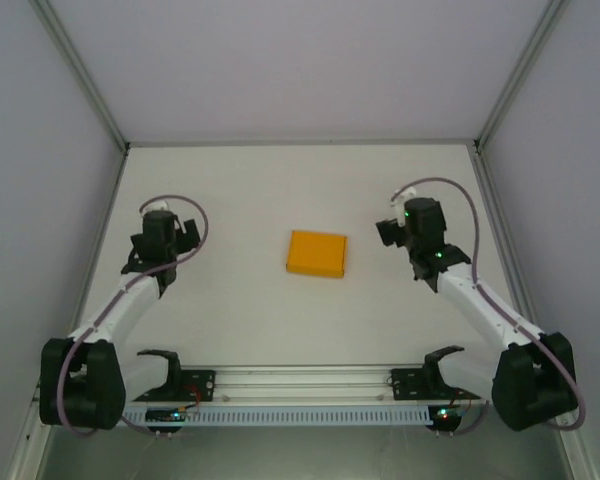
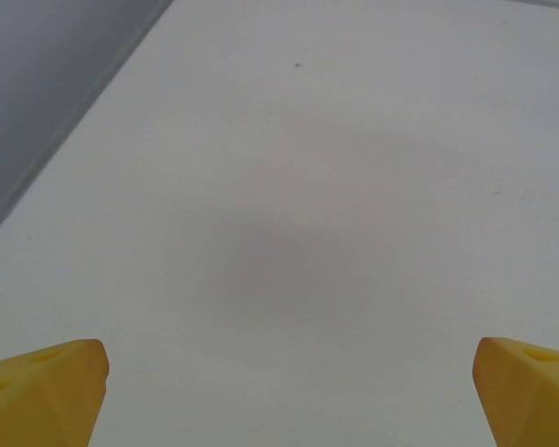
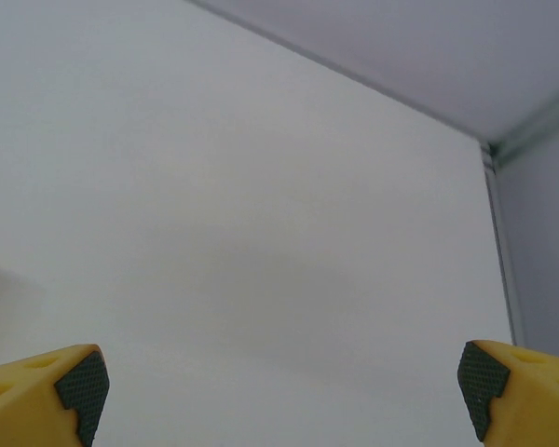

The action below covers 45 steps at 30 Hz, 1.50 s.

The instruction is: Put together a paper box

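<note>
Jaws gape on left gripper (image 2: 289, 363), right gripper (image 3: 281, 363); paper box (image 1: 316, 255) between.

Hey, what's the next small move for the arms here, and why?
Probably swing the right gripper inward toward the paper box: the box lies flat and untouched in the middle of the table, nearer that arm, and both that gripper and the left gripper hang open over bare tabletop.

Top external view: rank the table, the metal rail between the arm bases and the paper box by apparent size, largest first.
1. table
2. metal rail, long but thin
3. paper box, clearly the smallest
The rail probably sits nearer the camera, which may enlarge it slightly.
</note>
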Each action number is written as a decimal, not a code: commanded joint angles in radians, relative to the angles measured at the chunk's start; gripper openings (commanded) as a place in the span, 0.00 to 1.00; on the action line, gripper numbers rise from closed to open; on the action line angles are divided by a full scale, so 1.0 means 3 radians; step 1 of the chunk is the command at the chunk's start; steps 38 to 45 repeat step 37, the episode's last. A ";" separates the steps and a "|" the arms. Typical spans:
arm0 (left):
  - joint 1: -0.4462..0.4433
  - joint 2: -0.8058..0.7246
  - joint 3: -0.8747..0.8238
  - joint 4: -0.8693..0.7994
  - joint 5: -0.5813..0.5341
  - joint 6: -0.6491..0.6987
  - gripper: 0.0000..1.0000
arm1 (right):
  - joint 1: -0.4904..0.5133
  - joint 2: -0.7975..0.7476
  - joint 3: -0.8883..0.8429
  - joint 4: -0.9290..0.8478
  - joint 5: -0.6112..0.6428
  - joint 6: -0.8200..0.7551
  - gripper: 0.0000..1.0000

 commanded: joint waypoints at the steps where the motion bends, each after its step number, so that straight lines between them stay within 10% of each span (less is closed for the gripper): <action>1: 0.0118 0.0079 -0.0470 0.1347 0.0001 0.0534 1.00 | -0.0218 -0.0137 -0.0345 0.0533 -0.0103 0.0615 0.99; 18: 0.0482 0.1390 -0.1050 0.3797 0.0753 0.0579 0.99 | -0.1011 0.1421 -0.1171 0.3224 -0.1057 0.0802 0.99; 21: 0.0484 0.1293 -0.0810 0.3150 0.0783 0.0559 0.99 | -0.1055 0.1436 -0.1147 0.3235 -0.0973 0.0887 0.99; 45: 0.0424 0.1341 -0.0758 0.3127 0.0778 0.0650 0.99 | -0.0993 0.1433 -0.1112 0.3158 -0.0912 0.0820 0.99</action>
